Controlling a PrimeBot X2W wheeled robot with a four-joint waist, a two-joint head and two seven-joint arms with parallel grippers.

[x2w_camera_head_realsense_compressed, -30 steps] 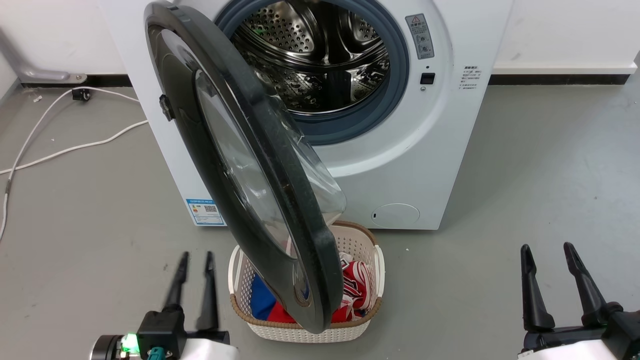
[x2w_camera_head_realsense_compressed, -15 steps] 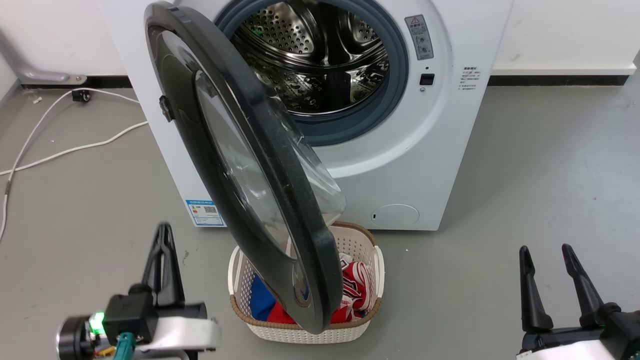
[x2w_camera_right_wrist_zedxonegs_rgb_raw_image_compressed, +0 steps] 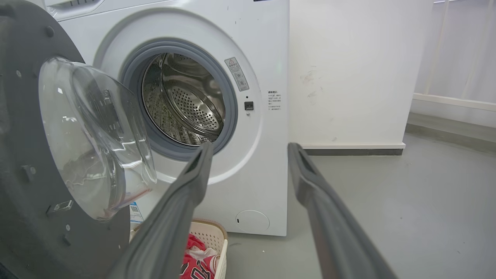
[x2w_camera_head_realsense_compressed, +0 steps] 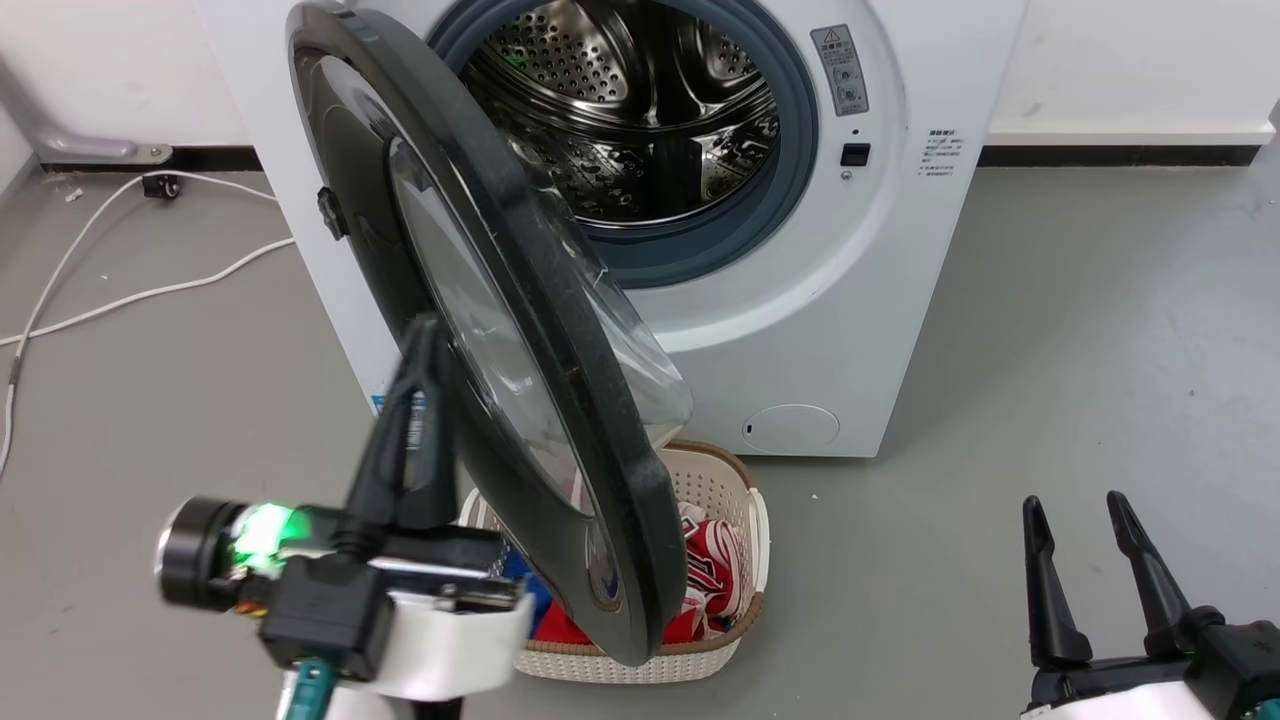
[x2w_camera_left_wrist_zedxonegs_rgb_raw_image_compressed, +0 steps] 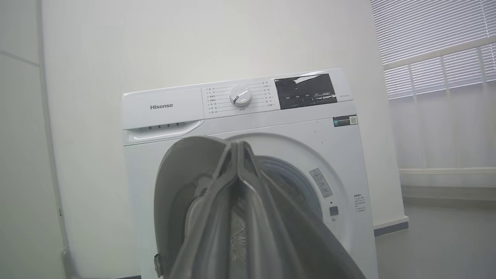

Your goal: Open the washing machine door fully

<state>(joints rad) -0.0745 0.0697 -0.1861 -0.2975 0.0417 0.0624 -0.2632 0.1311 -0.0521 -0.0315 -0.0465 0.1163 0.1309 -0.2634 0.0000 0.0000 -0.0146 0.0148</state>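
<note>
The door (x2w_camera_head_realsense_compressed: 495, 335) is seen partly open, hinged at the left side of the machine (x2w_camera_head_realsense_compressed: 800, 300), which is set on the floor (x2w_camera_head_realsense_compressed: 1100, 350) at its far edge by the wall. The door's round face is turned edge-on toward the robot. Its free rim hangs nearest the robot over a basket (x2w_camera_head_realsense_compressed: 742, 492) of clothes, and the drum (x2w_camera_head_realsense_compressed: 640, 110) is left exposed. The left claw (x2w_camera_head_realsense_compressed: 424, 332) is held up just beside the door's outer face, with the fingers pointing up. In the left wrist view the two fingers are pressed together at the tips with nothing between them, so this claw is closed and empty. It cannot be told through the blur whether the door is touched. The right claw (x2w_camera_head_realsense_compressed: 1072, 503) is kept low near the floor's near right corner, well apart from the door. Its fingers are spread and nothing is held. It faces the door's inner side, where the glass bowl bulges. The task is judged to be partly done, since more swing toward the robot's left is needed before the door lies fully back. The left arm is plainly the nearer, but it lies on the side toward which the door must travel, so a push from there would be expected to close it. A hook behind the free rim, or a push on the inner face, is judged to be called for.
</note>
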